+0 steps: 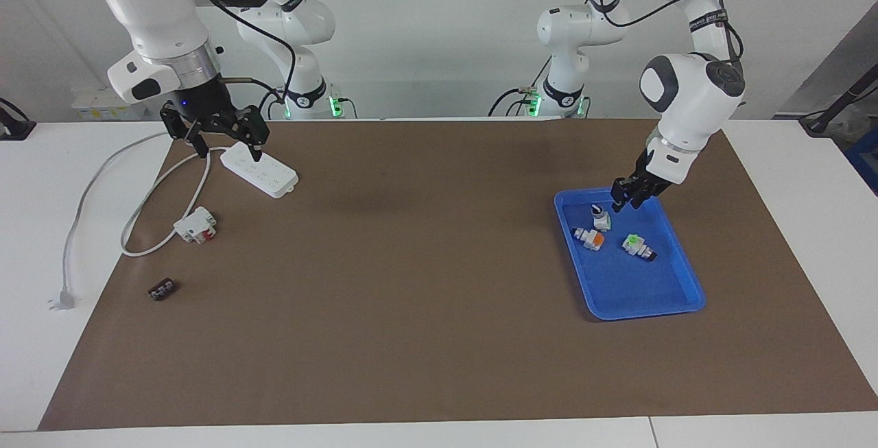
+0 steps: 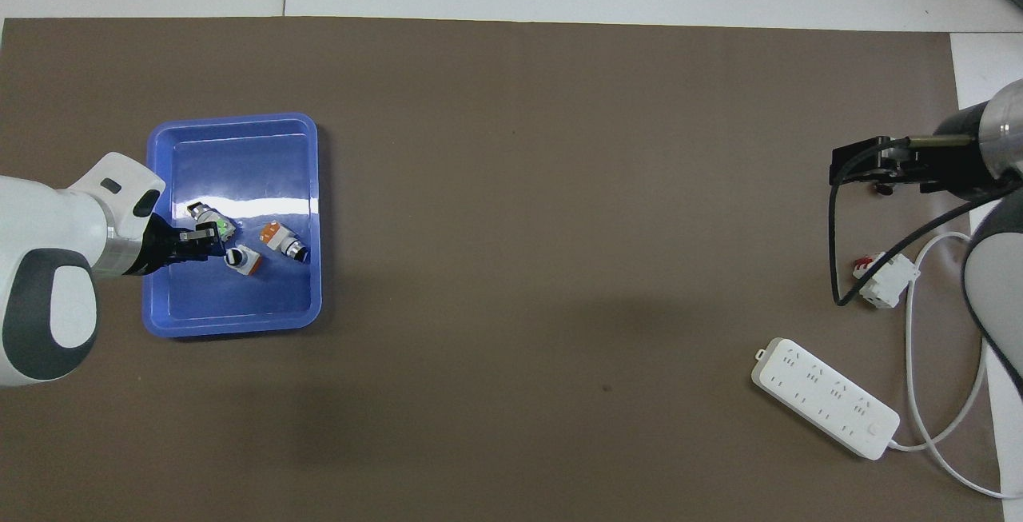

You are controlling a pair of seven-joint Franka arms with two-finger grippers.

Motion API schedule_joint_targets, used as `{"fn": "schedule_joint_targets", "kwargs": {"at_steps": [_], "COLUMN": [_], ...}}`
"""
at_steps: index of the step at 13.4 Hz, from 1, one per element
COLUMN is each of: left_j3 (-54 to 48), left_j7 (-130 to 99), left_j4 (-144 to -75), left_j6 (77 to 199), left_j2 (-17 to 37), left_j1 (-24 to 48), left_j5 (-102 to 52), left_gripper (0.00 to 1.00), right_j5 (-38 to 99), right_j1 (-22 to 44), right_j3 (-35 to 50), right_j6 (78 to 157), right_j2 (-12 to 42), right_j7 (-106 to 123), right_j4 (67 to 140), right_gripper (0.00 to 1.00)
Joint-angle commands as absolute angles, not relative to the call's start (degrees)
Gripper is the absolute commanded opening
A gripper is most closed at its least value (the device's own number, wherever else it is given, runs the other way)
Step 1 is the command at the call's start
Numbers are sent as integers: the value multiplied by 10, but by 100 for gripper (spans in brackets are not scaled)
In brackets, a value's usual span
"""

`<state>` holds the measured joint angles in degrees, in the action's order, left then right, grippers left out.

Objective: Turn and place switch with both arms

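Three switches lie in the blue tray toward the left arm's end of the table. One switch stands free with its black knob up, at the tray's end nearer the robots. My left gripper hangs open just beside it, touching nothing. An orange-faced switch and a green-faced switch lie a little farther along the tray. My right gripper hangs open and empty high over the mat.
A white power strip with its cable and plug lies toward the right arm's end. A white block with red parts and a tiny dark brown block sit farther out on the brown mat.
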<state>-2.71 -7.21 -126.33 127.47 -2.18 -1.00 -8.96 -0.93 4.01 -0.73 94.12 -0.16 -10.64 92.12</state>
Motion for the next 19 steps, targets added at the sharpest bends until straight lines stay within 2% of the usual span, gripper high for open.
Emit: {"fn": "schedule_joint_targets", "kwargs": {"at_steps": [1,4,9,12,13,16,19], "left_j3": [-31,-31,-31,-31,-31,-31,-30], "left_j7": [-85,-90,-221,-220,-219,-211,-108], "left_j4": [-1263,-1254,-1219,-1119,-1089,-999,-970], "left_j6": [1283,1282,1252,1134,1095,989,954], "left_j2": [-21,-18,-6,23,31,49,26], "left_j1": [-13,-11,16,39,50,54,54], "left_j5": [-76,-76,-76,-16,7,14,27], "left_gripper": [94,94,94,94,100,100,100], "right_j5": [-20,-16,-7,-7,-7,-6,-7], "right_j1": [36,33,27,26,26,32,31], "right_j3": [-4,-4,-5,-7,-6,-6,-6], "right_j6": [933,918,919,922,922,922,922], "right_j2": [-27,-32,-40,-38,-38,-38,-38], "right_j7": [-119,-118,-109,-108,-108,-108,-108], "right_j4": [956,963,977,976,976,976,976], "right_gripper": [100,100,100,100,100,100,100]}}
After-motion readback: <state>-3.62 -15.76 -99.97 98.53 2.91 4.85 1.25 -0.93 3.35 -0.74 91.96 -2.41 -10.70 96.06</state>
